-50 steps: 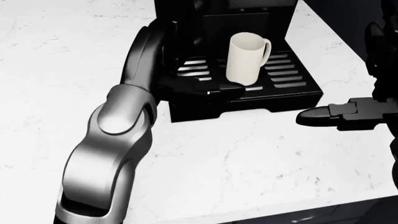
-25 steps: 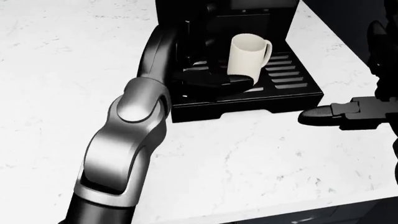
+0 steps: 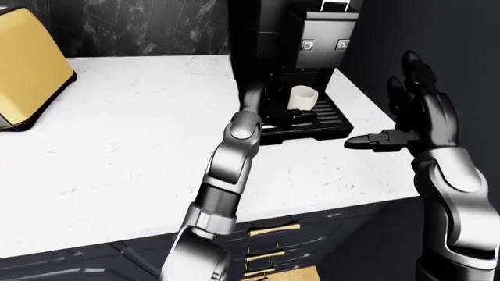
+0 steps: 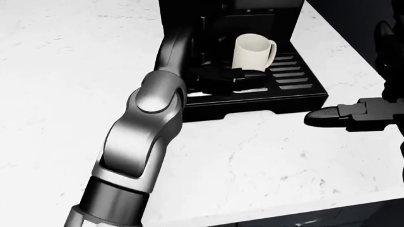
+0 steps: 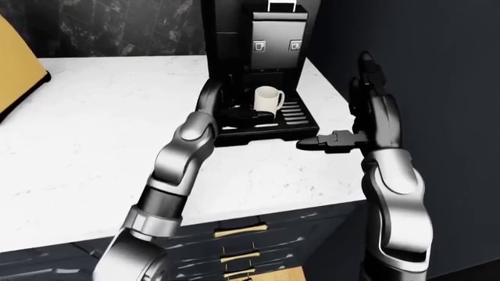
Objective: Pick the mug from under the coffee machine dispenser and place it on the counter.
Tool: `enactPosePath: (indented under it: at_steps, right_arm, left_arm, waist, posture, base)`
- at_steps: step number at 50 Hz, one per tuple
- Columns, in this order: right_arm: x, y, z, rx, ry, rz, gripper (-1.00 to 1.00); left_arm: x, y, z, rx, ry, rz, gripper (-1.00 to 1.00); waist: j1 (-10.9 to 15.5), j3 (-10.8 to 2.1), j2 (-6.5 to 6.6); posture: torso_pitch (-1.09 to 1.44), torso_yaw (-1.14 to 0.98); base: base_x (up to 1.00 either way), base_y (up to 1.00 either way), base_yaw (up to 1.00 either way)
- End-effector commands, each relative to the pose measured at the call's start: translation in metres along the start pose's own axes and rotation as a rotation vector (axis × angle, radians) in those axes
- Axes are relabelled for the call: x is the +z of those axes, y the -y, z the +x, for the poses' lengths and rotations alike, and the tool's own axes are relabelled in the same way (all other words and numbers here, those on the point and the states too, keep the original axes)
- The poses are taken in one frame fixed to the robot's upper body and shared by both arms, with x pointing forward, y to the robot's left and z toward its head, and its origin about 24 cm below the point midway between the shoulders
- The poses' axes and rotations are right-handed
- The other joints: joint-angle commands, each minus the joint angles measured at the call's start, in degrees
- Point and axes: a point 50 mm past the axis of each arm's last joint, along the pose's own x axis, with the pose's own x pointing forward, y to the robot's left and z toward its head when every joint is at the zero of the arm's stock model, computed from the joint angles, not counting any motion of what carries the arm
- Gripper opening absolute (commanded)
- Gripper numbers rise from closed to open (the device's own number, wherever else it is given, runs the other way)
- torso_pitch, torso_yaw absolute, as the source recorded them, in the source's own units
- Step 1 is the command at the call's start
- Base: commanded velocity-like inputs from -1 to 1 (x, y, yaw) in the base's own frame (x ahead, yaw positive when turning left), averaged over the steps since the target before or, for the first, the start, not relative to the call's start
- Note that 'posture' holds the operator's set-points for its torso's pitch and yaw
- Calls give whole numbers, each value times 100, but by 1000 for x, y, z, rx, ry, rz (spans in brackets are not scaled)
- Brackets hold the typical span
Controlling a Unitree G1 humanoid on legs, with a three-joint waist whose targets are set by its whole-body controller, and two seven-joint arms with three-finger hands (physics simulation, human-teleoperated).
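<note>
Cream ceramic mug [image 4: 253,51] stands upright on the slotted black drip tray [image 4: 293,78] of the tall black coffee machine [image 5: 262,44], under its dispenser, with its handle turned toward the right of the head view. The silver-and-black left arm [image 4: 142,137] rises from the bottom of the head view, bends at a rounded grey elbow joint and runs up along the left edge of the tray. Its black left hand [image 4: 224,78] lies low over the tray, just left of and below the mug in that view, fingers stretched toward the mug's base. The dark fingers blend into the dark tray, so I cannot tell whether they touch the mug or are closed around it.

The right hand [image 3: 418,120] is held up at the right of the left-eye view, well apart from the machine, above the edge of the white marble counter [image 4: 265,161]. It is released and holds nothing: two fingers point upward, spread, while the thumb [image 4: 328,117] sticks out sideways toward the left of the view. The right forearm [image 5: 398,205] drops nearly straight down from it.

A yellow toaster [image 3: 27,67] sits at the far left of the counter in the left-eye view. Dark drawer fronts with brass handles [image 5: 238,231] show below the counter's edge.
</note>
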Motion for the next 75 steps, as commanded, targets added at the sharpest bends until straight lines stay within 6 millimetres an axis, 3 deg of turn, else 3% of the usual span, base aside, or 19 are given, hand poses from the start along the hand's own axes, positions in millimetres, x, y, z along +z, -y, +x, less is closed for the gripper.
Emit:
enactPosePath:
  at_steps: [1,12,25,39,61,63,65,67,69,70,71,75]
  right_arm:
    - [17,2,0,-9,89,-18,100]
    - [18,3,0,-10,91,-16,100]
    - [18,3,0,-12,90,-18,100]
    - [21,4,-1,-12,95,-15,100]
    - [22,6,-1,-19,99,-16,100]
    - [22,6,-1,-20,98,-16,100]
    - [22,6,-1,-20,98,-16,100]
    - [21,6,-1,-20,98,-15,100]
    - [21,6,-2,-21,98,-15,100]
    - [21,6,-2,-20,98,-15,100]
    - [22,6,-2,-21,99,-14,100]
    - [22,7,-2,-21,100,-14,100]
  left_arm:
    - [25,3,2,-1,110,5,52]
    - [20,6,14,0,93,-4,51]
    - [21,20,7,-46,81,-13,51]
    - [22,18,21,-37,87,-5,48]
    - [13,34,29,-65,67,7,44]
    - [12,34,30,-63,67,8,31]
    - [11,34,31,-61,65,10,-4]
    - [10,33,33,-54,61,15,-8]
    - [10,31,35,-47,62,20,-43]
    - [8,31,36,-41,63,27,-84]
    - [6,31,35,-41,62,31,-100]
    - [7,33,35,-35,75,50,-100]
  waist:
    - [-5,-145,-36]
    - [12,-134,-62]
    - [-20,-143,-50]
    - [-21,-180,-51]
    - [1,-166,-112]
    - [0,-168,-113]
    - [0,-172,-114]
    - [-3,-177,-113]
    - [-1,-184,-114]
    - [0,-188,-114]
    - [1,-191,-116]
    - [0,-206,-117]
  posture:
    - [0,0]
    - [0,0]
    - [0,0]
    - [0,0]
    - [0,0]
    - [0,0]
    - [0,0]
    - [0,0]
    - [0,0]
    - [0,0]
    - [0,0]
    - [0,0]
  base:
    - [0,0,0]
    - [0,0,0]
    - [0,0,0]
    - [0,0,0]
    - [0,0,0]
    - [0,0,0]
    - [0,0,0]
    - [0,0,0]
    - [0,0,0]
    - [0,0,0]
    - [0,0,0]
    - [0,0,0]
